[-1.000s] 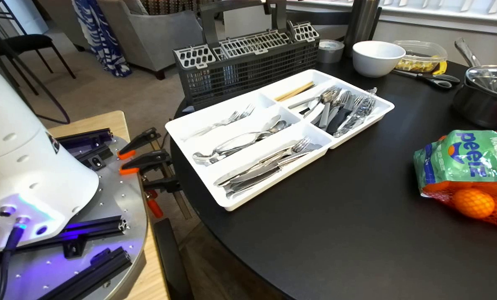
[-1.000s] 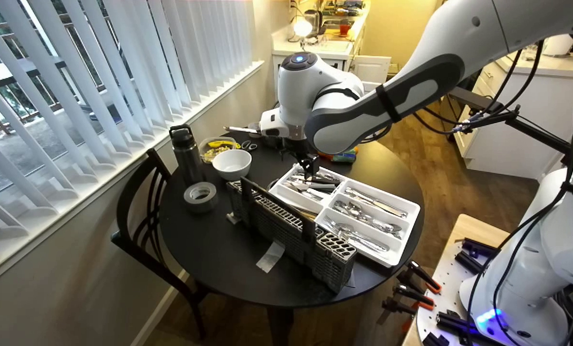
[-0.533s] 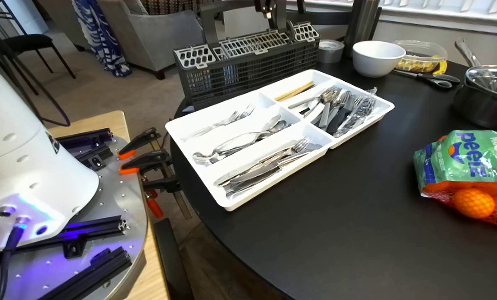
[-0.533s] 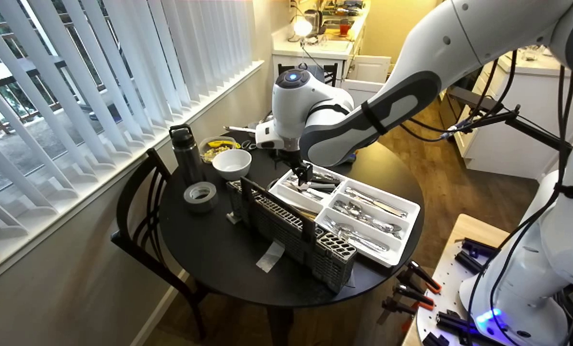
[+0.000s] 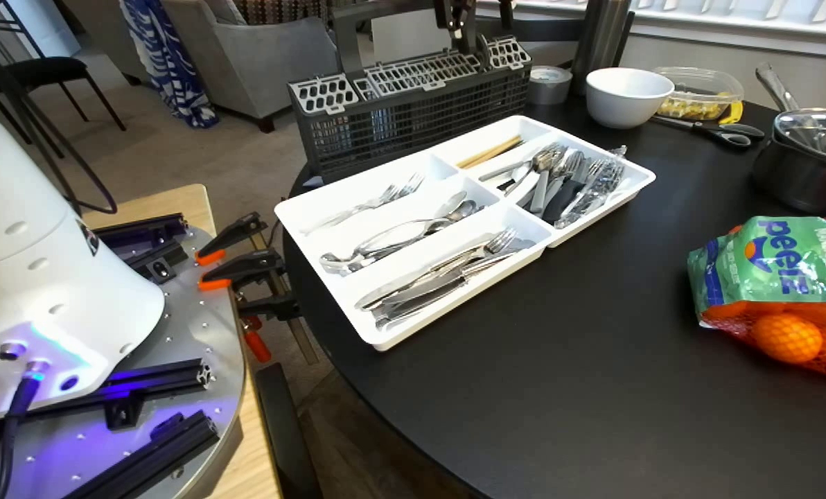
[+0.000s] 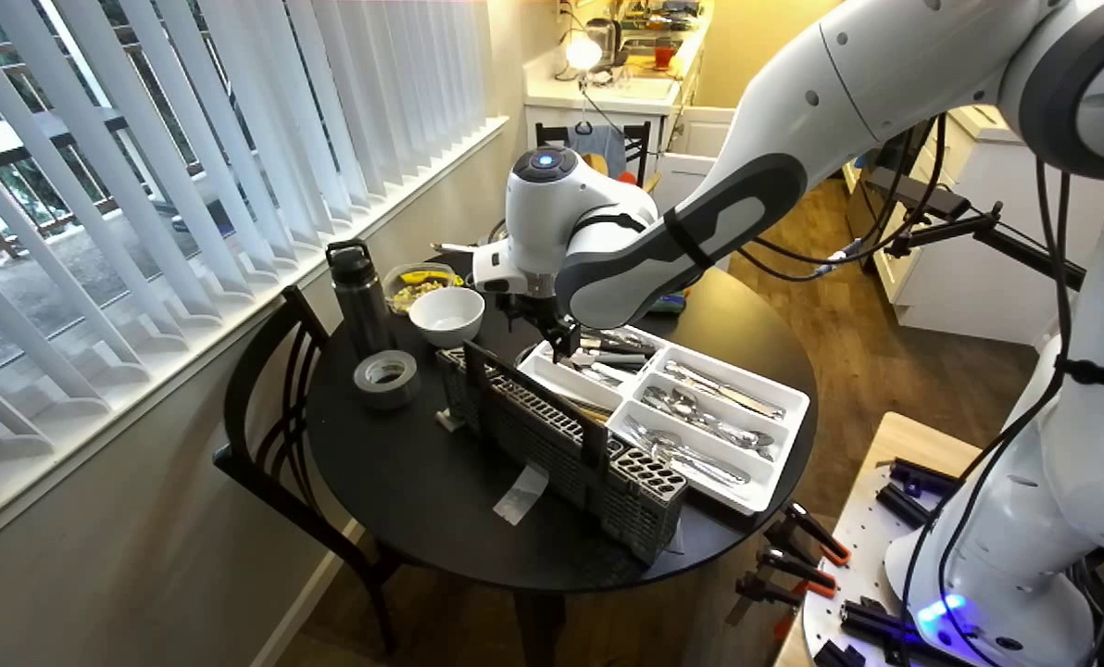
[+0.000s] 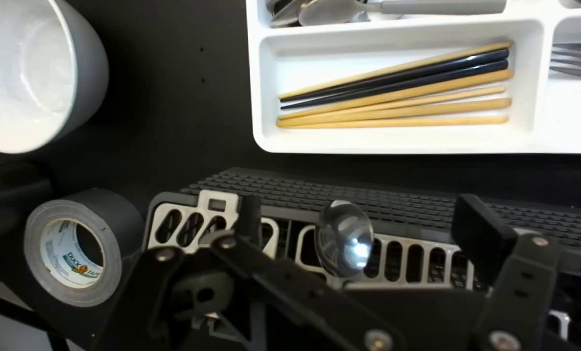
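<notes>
black table (image 6: 413,472) by window blinds (image 6: 422,93)
wrist view: gripper (image 7: 363,228) fingers apart, spoon (image 7: 344,239) between; kitchen (image 6: 626,88) only in an exterior view.

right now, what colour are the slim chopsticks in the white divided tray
Two slim chopsticks are black, the rest tan; clearest in the wrist view.

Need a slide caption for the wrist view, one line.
Open gripper over a dark slotted basket, a spoon showing between the jaws, chopsticks in the white tray alongside.
</notes>
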Robot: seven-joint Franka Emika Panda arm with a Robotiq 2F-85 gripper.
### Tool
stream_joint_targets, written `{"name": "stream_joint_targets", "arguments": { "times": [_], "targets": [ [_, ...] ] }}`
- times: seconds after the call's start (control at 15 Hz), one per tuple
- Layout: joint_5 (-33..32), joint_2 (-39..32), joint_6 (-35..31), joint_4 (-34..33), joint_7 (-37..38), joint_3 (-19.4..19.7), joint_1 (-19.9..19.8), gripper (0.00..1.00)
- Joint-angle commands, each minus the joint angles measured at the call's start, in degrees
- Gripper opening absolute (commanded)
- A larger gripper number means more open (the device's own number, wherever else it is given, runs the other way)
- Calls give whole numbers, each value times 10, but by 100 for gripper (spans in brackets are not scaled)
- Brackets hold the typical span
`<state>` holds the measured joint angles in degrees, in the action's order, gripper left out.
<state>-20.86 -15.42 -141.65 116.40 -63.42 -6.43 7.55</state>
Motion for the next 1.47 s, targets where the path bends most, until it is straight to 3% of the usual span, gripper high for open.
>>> {"name": "stream_joint_targets", "arguments": {
  "times": [0.0,0.07,0.13,0.8,1.07,1.4],
  "targets": [
    [28,-14,-6,-12,-44,-18,-18,100],
    [33,-18,-6,-15,-48,-19,-19,75],
    [38,-20,-9,-15,-58,-22,-22,73],
    [79,-27,-6,-22,-137,-37,-33,8],
    [72,-24,-21,-26,-129,-34,-31,0],
    [64,-23,-22,-27,-116,-29,-27,3]
  ]
}}
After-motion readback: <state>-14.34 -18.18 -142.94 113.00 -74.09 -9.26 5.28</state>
